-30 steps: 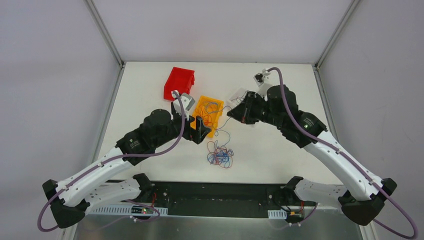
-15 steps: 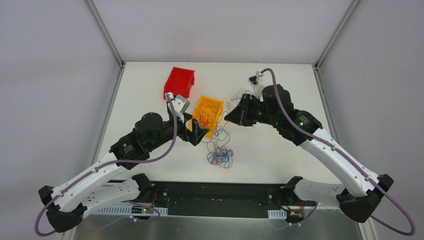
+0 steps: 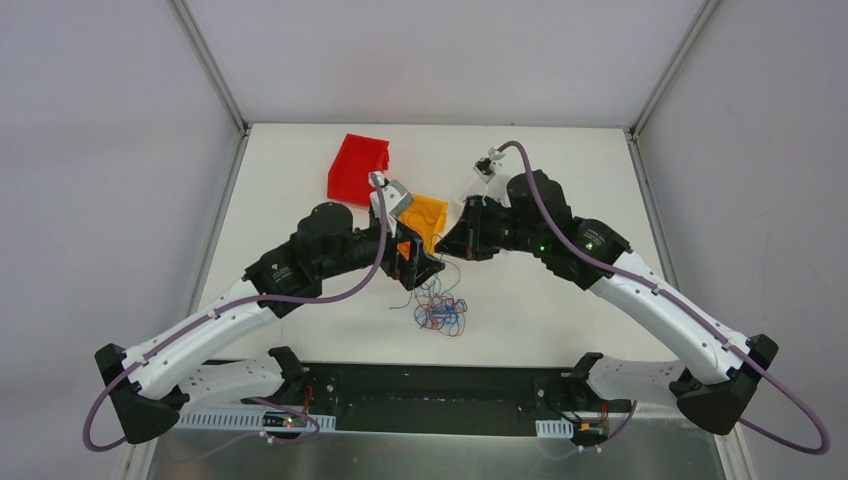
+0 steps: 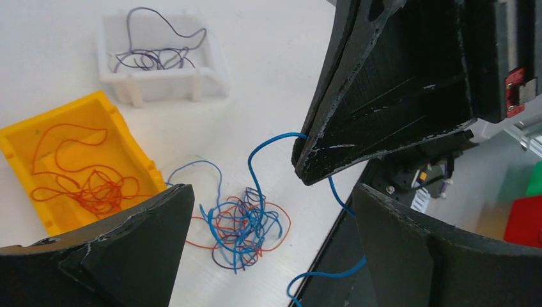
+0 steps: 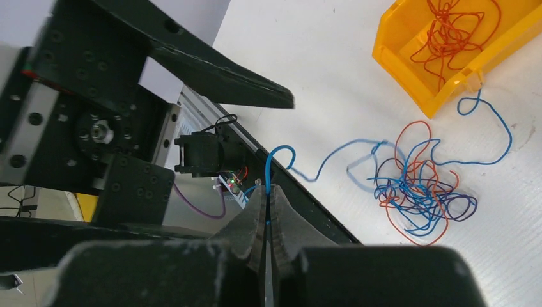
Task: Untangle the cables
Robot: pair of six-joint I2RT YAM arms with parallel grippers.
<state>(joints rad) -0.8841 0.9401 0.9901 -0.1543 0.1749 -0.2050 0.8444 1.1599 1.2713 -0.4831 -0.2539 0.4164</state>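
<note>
The white tabletop (image 3: pixel 560 300) fills the middle of the overhead view, and both arms reach in over it and meet just above the centre. A red bin (image 3: pixel 357 166) sits to the upper left of centre. A yellow bin (image 3: pixel 428 212) lies just right of it, partly hidden under the left arm, and holds loose orange cables (image 4: pixel 83 185). A small white bin (image 4: pixel 163 82), in the upper left of the left wrist view, holds dark grey cables (image 4: pixel 153 59). The left tool (image 3: pixel 415 262) hangs over the heap with its fingers spread wide, gripping nothing. The right tool (image 5: pixel 266 192) is pressed together, pinching a blue cable (image 5: pixel 332 152) right at its tips. The cables (image 3: pixel 440 310), a knot of blue, orange-red and dark strands, lie on the tabletop just below the two tools, near the yellow bin. The blue cable runs from this knot in a slack curve to the right tool.
</note>
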